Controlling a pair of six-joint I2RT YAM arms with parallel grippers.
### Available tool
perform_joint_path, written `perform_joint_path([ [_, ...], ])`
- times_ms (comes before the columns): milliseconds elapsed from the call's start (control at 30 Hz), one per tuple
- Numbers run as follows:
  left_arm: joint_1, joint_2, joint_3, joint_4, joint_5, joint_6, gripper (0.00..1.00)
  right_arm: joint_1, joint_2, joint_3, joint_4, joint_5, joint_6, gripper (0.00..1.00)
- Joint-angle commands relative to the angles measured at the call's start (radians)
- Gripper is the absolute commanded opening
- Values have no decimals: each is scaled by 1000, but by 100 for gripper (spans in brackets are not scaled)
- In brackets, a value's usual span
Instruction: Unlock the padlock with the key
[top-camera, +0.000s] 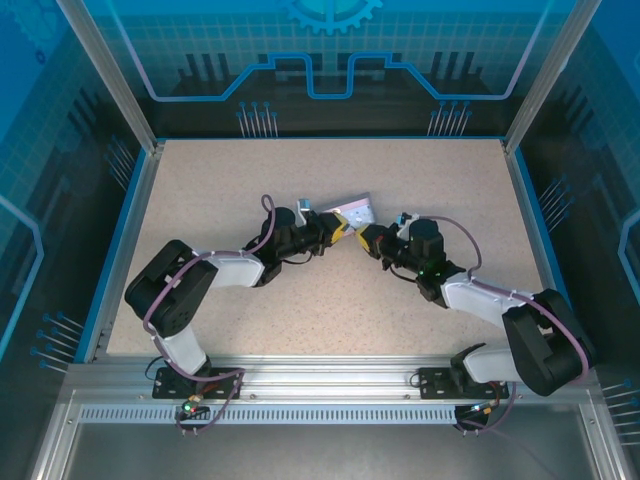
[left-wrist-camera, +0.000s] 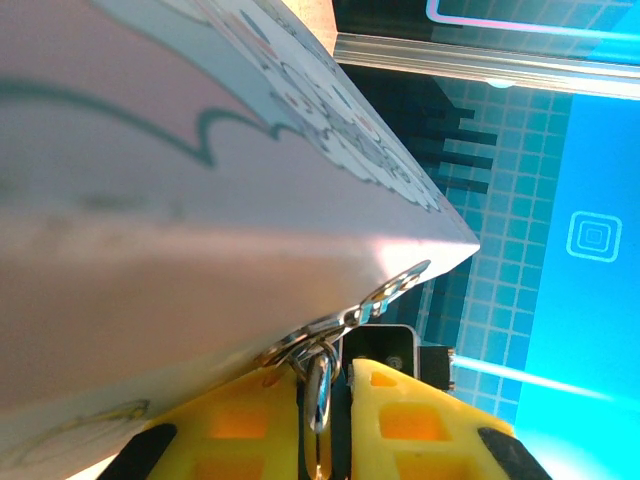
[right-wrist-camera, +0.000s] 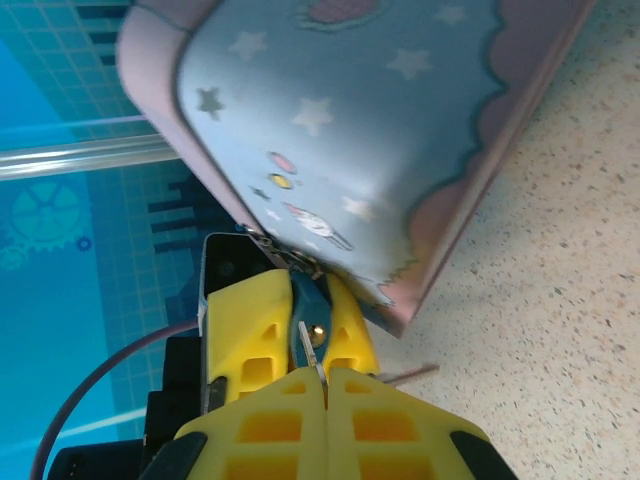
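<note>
The padlock (right-wrist-camera: 308, 303), a small dark blue body with a brassy keyhole, hangs from the hasp of the tin box (top-camera: 352, 209). My left gripper (top-camera: 342, 229) is shut on the padlock. In the left wrist view its metal shackle (left-wrist-camera: 318, 385) sits between my yellow fingers (left-wrist-camera: 420, 425), under the tin's edge. My right gripper (right-wrist-camera: 325, 388) is shut on the key (right-wrist-camera: 316, 358), a thin metal blade. The key's tip sits at the padlock's keyhole. In the top view the right gripper (top-camera: 366, 239) faces the left one, almost touching it.
The pale blue-grey tin (right-wrist-camera: 350, 130) with a cartoon picture is tilted, its pink-edged corner (right-wrist-camera: 405, 318) close above the speckled table (right-wrist-camera: 560, 320). Metal frame posts and blue panels (top-camera: 120, 190) wall the table's sides and back.
</note>
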Motion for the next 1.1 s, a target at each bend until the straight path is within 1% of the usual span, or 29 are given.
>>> perform_joint_path([
  [0,-8,-5,-4,95,-17,-10,0,16,-8,-31,30,46,77,0],
  [133,-9,-7,-4,95,-19,-10,0,26,1,-28,50,45,93,0],
  [633,-10,-16,-2,80,-22,-4,0,53,5,12,26,49,78,0],
  [1067,-16,-24,0,69,-24,2,0,55,7,11,29,56,72,0],
])
